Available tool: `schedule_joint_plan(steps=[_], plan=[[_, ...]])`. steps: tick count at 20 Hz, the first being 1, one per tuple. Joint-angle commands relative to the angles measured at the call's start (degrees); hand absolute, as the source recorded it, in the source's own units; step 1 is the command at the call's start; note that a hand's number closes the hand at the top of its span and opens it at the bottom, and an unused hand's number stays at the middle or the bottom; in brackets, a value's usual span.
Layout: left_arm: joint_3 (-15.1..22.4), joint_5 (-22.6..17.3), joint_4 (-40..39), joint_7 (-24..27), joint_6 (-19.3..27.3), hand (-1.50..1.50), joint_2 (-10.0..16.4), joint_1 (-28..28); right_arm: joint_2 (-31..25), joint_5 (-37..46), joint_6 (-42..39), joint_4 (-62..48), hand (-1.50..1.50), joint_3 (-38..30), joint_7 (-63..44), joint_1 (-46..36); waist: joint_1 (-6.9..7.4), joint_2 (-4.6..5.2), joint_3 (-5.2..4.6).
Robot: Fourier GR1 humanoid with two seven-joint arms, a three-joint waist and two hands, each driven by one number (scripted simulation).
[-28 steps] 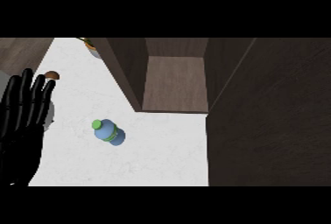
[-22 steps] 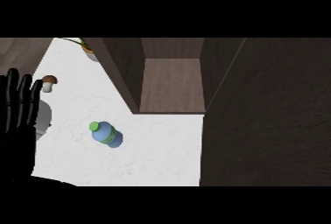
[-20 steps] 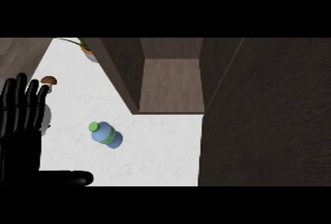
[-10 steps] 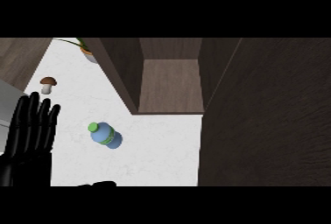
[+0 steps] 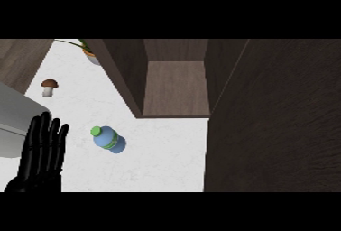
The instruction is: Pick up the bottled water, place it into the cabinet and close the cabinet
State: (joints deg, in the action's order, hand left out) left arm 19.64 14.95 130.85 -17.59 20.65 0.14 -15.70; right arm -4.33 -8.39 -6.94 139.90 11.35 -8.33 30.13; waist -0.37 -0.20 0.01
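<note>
Just right of my left hand [image 5: 41,163], fingers [image 5: 47,131] straight and holding nothing, the bottled water [image 5: 108,139] sits ungrasped on the tabletop [image 5: 166,155]; next I must reach over and curl round it.

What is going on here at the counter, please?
A robot is set to put the bottle away. The bottle sits untouched on the counter, in front of the open cabinet. The left hand hovers open just left of the bottle, not touching it. The right hand is out of view. A mushroom sits further back.
</note>
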Motion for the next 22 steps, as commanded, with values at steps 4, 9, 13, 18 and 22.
schedule_joint_plan(steps=[4, 9, 13, 18, 22], plan=[[-4.86, -4.02, -4.27, 8.39, 1.18, -1.50, 1.58, -2.73, -1.39, -2.72, -1.72, 4.24, -1.50, -2.57, 1.52, 4.81, 0.15, 0.09, -0.03], [-10.97, -6.97, -14.64, 11.84, 2.01, -1.50, 0.69, 1.85, -0.82, 1.20, -2.28, 7.36, -1.50, 0.85, 3.66, 9.80, -0.29, 0.13, -0.05], [-13.49, -11.02, -22.79, 18.54, -0.12, -1.50, 0.96, 1.42, -1.43, -0.66, -4.42, 7.58, -1.50, 0.21, 7.40, 13.94, -0.44, 0.08, -0.05], [-13.59, -14.36, -28.31, 25.14, -0.21, -1.50, -0.11, 0.58, -1.43, 0.38, -4.12, 12.47, -1.50, 2.61, 5.95, 17.57, -0.30, 0.05, -0.08], [-19.64, -19.10, -40.46, 33.03, -4.56, -1.50, 0.57, 2.96, -2.31, 1.44, -5.60, 12.44, -1.50, 3.85, 9.02, 20.89, -0.74, 0.05, -0.13]])
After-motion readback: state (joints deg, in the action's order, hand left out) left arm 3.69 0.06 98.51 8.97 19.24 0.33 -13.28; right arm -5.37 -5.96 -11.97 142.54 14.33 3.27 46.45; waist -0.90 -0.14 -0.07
